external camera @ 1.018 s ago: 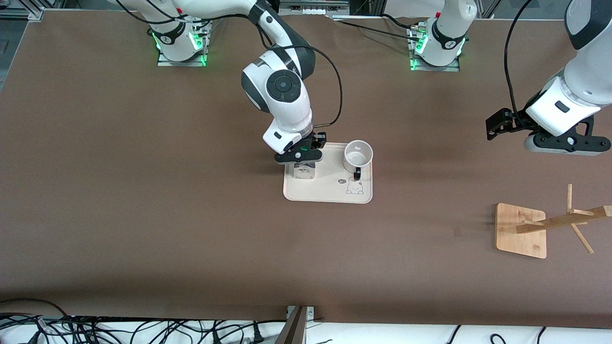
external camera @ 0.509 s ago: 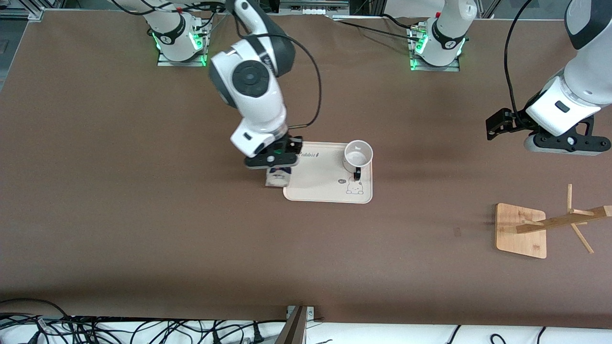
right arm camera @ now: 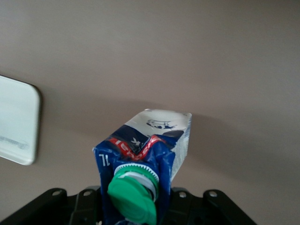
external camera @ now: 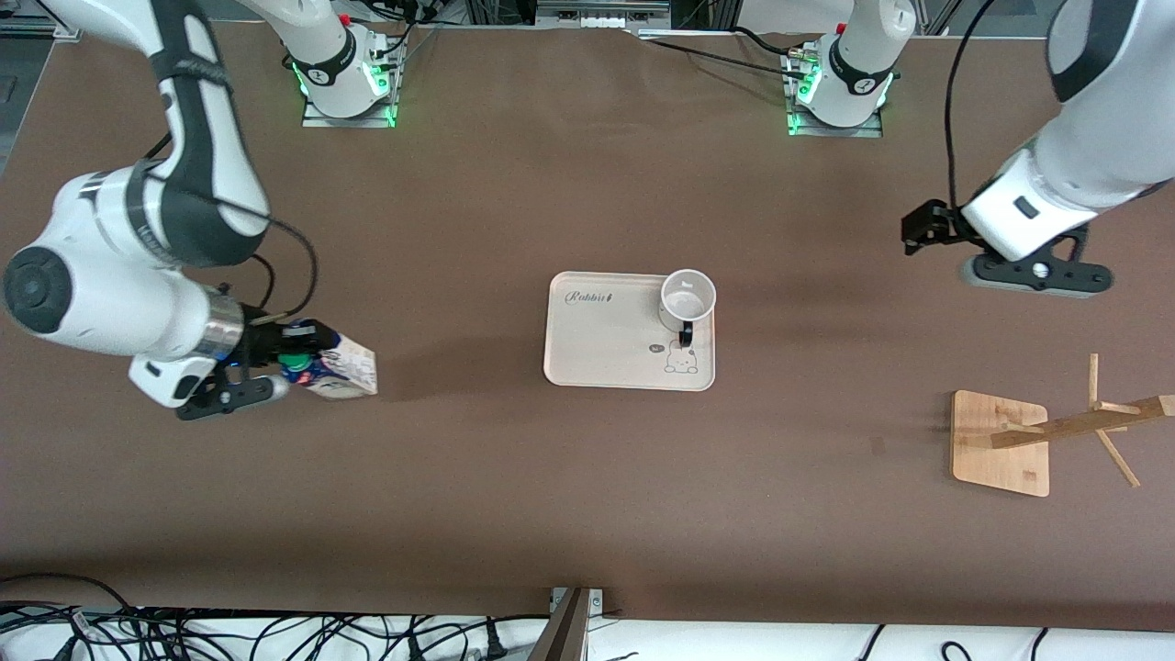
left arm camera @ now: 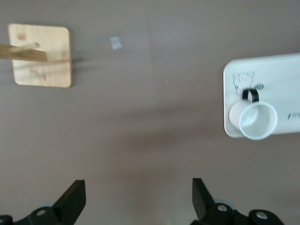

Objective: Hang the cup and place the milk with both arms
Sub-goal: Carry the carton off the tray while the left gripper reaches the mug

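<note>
Cup [external camera: 687, 299] on tray [external camera: 597, 358] | milk [external camera: 341, 372] clamped in right gripper [external camera: 275, 365]

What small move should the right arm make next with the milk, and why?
Probably lower the milk and stand it upright on the table. The right pincer is shut on its top near the green cap and holds it tilted over bare table toward the right arm's end, away from the tray. The left pincer waits open in the air, and the cup sits on the tray.
</note>
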Controlling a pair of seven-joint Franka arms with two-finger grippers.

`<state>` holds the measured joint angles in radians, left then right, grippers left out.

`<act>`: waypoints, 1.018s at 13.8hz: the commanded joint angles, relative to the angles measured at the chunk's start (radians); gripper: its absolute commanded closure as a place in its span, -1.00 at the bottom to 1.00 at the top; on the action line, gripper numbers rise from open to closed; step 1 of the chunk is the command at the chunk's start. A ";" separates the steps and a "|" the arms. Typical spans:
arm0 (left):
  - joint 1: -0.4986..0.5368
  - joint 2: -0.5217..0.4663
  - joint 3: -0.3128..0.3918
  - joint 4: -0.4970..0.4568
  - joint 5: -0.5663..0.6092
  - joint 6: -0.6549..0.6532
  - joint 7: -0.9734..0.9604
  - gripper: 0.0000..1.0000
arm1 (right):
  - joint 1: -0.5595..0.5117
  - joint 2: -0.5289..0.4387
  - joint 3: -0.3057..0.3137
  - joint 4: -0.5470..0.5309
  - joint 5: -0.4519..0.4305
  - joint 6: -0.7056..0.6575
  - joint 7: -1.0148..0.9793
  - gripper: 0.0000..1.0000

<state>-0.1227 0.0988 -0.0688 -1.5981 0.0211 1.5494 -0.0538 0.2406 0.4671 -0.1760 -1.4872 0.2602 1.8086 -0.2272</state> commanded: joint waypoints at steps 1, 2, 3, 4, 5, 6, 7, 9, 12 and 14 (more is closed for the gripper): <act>-0.057 0.057 -0.017 0.030 -0.021 -0.031 -0.021 -1.00 | -0.044 -0.004 0.017 -0.070 0.019 0.011 -0.054 0.45; -0.086 0.080 -0.019 0.032 -0.018 -0.026 -0.076 -1.00 | -0.052 -0.004 0.015 -0.080 0.017 0.014 -0.054 0.43; -0.127 0.116 -0.019 0.032 -0.020 -0.025 -0.156 -1.00 | -0.058 -0.004 0.013 -0.102 0.017 0.024 -0.054 0.43; -0.171 0.145 -0.019 0.035 -0.018 -0.020 -0.223 -1.00 | -0.060 -0.007 0.013 -0.126 0.016 0.047 -0.054 0.42; -0.208 0.168 -0.019 0.061 -0.015 0.019 -0.266 -1.00 | -0.060 -0.010 0.012 -0.148 0.016 0.069 -0.054 0.42; -0.227 0.192 -0.020 0.073 -0.015 0.056 -0.305 -1.00 | -0.058 -0.007 0.010 -0.153 0.010 0.089 -0.052 0.37; -0.259 0.217 -0.020 0.072 -0.013 0.073 -0.358 -1.00 | -0.057 -0.002 0.010 -0.159 0.010 0.101 -0.047 0.35; -0.305 0.272 -0.022 0.069 -0.006 0.136 -0.434 -1.00 | -0.057 0.001 0.010 -0.183 0.008 0.139 -0.046 0.02; -0.357 0.361 -0.023 0.063 -0.006 0.248 -0.509 -1.00 | -0.053 0.001 0.009 -0.183 0.008 0.156 -0.041 -1.00; -0.394 0.413 -0.022 0.050 -0.006 0.310 -0.532 -1.00 | -0.053 -0.002 0.009 -0.174 0.010 0.156 -0.040 -1.00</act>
<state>-0.4805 0.4534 -0.0996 -1.5710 0.0201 1.8247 -0.5519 0.1918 0.4859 -0.1744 -1.6469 0.2604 1.9537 -0.2696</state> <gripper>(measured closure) 0.000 0.278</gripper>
